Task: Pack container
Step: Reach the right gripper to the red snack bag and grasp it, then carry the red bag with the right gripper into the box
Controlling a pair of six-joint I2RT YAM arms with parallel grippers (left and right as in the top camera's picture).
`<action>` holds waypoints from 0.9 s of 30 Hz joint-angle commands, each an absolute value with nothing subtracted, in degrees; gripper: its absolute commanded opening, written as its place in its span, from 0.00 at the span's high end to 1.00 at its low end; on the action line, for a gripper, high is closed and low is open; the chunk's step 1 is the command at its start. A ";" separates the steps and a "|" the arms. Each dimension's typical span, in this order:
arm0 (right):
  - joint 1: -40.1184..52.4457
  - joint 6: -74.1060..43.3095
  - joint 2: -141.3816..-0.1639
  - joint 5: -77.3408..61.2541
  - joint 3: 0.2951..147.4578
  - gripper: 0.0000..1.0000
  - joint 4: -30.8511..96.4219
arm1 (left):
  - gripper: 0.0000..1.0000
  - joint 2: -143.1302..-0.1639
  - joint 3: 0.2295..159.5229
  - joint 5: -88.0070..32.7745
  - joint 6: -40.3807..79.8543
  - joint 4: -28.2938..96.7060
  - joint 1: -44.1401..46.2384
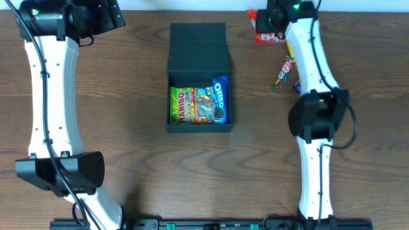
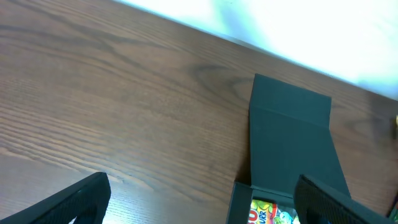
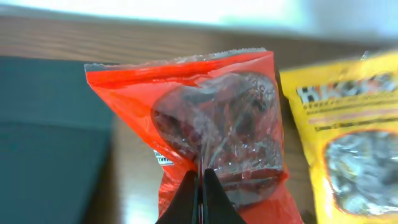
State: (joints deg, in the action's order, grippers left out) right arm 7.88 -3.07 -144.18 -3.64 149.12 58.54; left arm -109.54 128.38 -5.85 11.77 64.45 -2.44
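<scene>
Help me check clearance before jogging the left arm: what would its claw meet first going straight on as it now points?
Probably bare table, beside the open lid of the container. The open left claw seems to aim just past that box, though depth is hard to judge.

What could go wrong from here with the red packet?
1. The right fingers pinch the red packet by only a thin fold of film, so it may slip in transit.
2. The Haribo bag and Oreo packet already nearly fill the container, so the red packet may sit proud and block the lid.
</scene>
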 commanded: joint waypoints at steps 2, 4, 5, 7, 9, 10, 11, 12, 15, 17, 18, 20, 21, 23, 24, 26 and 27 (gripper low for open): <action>10.44 3.31 -135.46 -10.48 151.33 0.99 62.57 | 0.05 -109.23 129.60 -6.00 11.81 64.55 -2.59; 11.70 4.40 -133.49 -13.21 151.33 0.99 65.78 | 0.05 -109.23 129.60 -6.00 11.81 64.53 -2.59; 12.91 4.40 -132.40 -14.00 151.33 0.99 68.07 | 0.05 -109.23 129.60 -6.00 11.81 64.53 -2.59; 14.35 4.45 -131.57 -13.98 151.33 0.99 70.41 | 0.05 -109.23 129.60 -6.00 11.81 64.53 -2.61; 16.40 5.04 -130.80 -13.98 151.24 0.99 73.30 | 0.05 -109.23 129.60 -6.00 11.81 64.53 -2.61; 17.26 5.04 -130.45 -13.98 151.11 0.99 74.35 | 0.05 -109.23 129.60 -6.00 11.79 64.53 -2.61; 18.09 5.45 -129.84 -13.98 150.95 0.99 75.48 | 0.05 -109.23 129.60 -6.00 11.77 64.53 -2.61; 18.90 6.87 -129.03 -13.93 150.52 0.99 76.77 | 0.05 -109.23 129.60 -5.98 11.77 64.53 -2.61; 20.10 9.17 -125.05 -13.91 146.52 0.99 78.37 | 0.05 -109.23 129.60 -6.00 11.75 64.51 -2.61; 20.23 10.17 -121.08 -13.61 140.92 0.99 77.54 | 0.05 -109.23 129.60 -6.00 11.75 64.53 -2.61; 20.23 10.98 -118.61 -13.50 136.99 0.99 76.64 | 0.05 -109.23 129.60 -6.00 11.75 64.53 -2.61; 20.05 12.16 -113.69 -13.50 128.38 0.99 74.06 | 0.05 -109.23 129.60 -6.00 11.75 64.53 -2.61; 19.99 12.43 -111.28 -13.50 124.16 0.99 72.51 | 0.05 -109.23 129.60 -6.00 11.77 64.53 -2.61; 20.01 12.23 -107.13 -13.54 116.25 0.99 68.97 | 0.05 -109.23 129.60 -6.00 11.77 64.53 -2.61; 20.01 11.20 -105.32 -13.54 112.33 0.99 66.96 | 0.05 -109.23 129.60 -6.00 11.77 64.55 -2.61; 20.56 7.11 -103.11 -13.58 107.07 0.99 64.05 | 0.05 -109.23 129.60 -6.00 11.79 64.62 -2.61; 21.04 4.80 -102.72 -13.56 105.51 0.99 63.22 | 0.05 -109.23 129.60 -6.00 11.79 64.71 -2.61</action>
